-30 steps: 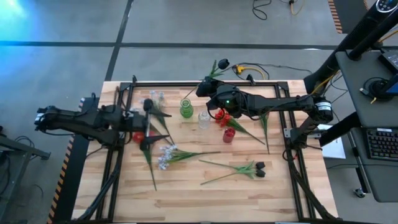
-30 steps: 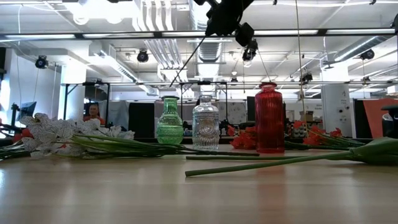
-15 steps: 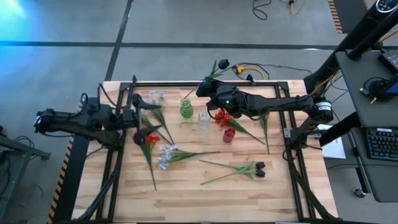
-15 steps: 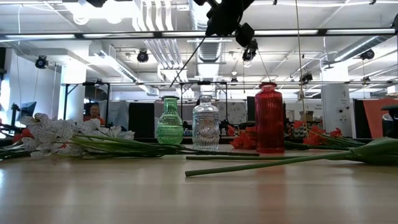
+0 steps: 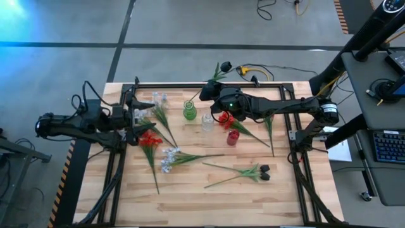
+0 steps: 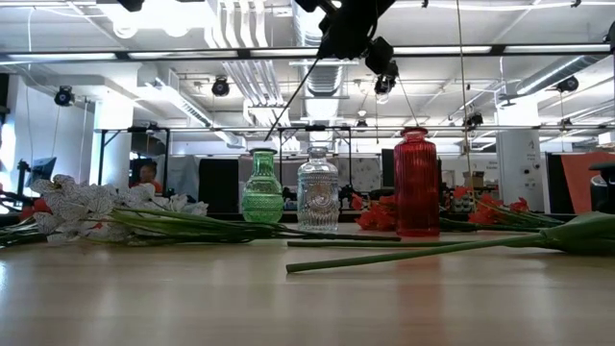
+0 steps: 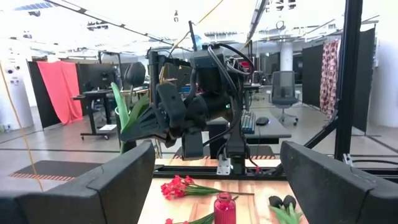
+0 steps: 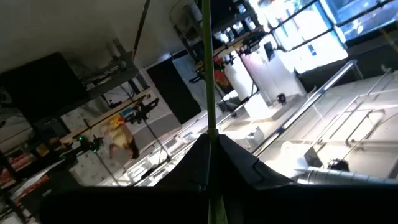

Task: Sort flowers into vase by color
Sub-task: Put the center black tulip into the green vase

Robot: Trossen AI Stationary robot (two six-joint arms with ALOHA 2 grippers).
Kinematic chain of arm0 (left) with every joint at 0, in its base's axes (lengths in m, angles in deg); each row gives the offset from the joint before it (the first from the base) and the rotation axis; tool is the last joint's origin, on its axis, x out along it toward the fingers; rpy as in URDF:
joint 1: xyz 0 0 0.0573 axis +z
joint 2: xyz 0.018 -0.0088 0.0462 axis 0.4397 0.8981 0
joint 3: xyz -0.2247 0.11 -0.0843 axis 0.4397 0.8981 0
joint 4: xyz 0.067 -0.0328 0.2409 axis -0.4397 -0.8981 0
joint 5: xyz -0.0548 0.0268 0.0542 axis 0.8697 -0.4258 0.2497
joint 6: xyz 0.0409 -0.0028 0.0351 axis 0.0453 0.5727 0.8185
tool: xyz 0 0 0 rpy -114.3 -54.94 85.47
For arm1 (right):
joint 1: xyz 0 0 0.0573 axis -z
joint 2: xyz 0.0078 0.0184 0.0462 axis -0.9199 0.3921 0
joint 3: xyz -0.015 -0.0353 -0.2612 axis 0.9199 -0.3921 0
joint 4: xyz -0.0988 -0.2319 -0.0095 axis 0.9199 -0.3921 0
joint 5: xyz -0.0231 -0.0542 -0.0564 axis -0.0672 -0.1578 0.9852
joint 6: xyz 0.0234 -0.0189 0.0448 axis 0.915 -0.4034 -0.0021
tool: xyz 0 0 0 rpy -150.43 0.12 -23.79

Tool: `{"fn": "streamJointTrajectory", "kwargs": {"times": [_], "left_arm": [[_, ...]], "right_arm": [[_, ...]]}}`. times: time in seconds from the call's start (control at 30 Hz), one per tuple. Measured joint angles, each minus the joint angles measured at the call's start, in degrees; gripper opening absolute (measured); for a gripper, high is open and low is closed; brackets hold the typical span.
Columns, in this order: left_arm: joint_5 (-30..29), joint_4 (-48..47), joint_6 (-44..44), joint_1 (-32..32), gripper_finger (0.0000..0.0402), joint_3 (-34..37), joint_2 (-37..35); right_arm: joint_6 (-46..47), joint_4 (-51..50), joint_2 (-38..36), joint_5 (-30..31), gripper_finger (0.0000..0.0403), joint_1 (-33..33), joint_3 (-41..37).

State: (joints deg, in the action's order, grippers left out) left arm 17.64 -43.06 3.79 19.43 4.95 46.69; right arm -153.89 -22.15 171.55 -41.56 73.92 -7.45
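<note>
A dark-budded flower (image 5: 223,66) is held by its green stem in the right gripper (image 5: 211,94), whose fingers are pressed together on the stem, as the right wrist view shows. The gripper is raised above the far middle of the table (image 5: 209,196), over the green vase (image 5: 188,112); the stem's lower end slants down toward that vase's mouth. The step in hand is judged to be the placing of this flower into the green vase. For the next move the stem tip must be lined up with the narrow mouth and lowered before release.

The left gripper (image 5: 140,118) is spread and empty, at the left side of the table near the flowers lying there.

Three vases are counted: green, clear (image 5: 207,121) and red (image 5: 233,137). On the table are seen three red sprays (image 5: 149,139) (image 5: 229,120), about three pale ones (image 5: 169,157) (image 5: 156,101) and a dark pair (image 5: 264,170); exact stem counts cannot be told.
</note>
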Motion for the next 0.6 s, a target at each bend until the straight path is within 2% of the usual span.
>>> {"fn": "streamJointTrajectory", "kwargs": {"times": [0.6], "left_arm": [[0.0, -0.26, 0.32, 0.0, 0.0327, 0.0, 0.44]], "right_arm": [[-3.33, -0.29, 4.78, -1.78, 0.0012, 0.04, -0.07]]}}
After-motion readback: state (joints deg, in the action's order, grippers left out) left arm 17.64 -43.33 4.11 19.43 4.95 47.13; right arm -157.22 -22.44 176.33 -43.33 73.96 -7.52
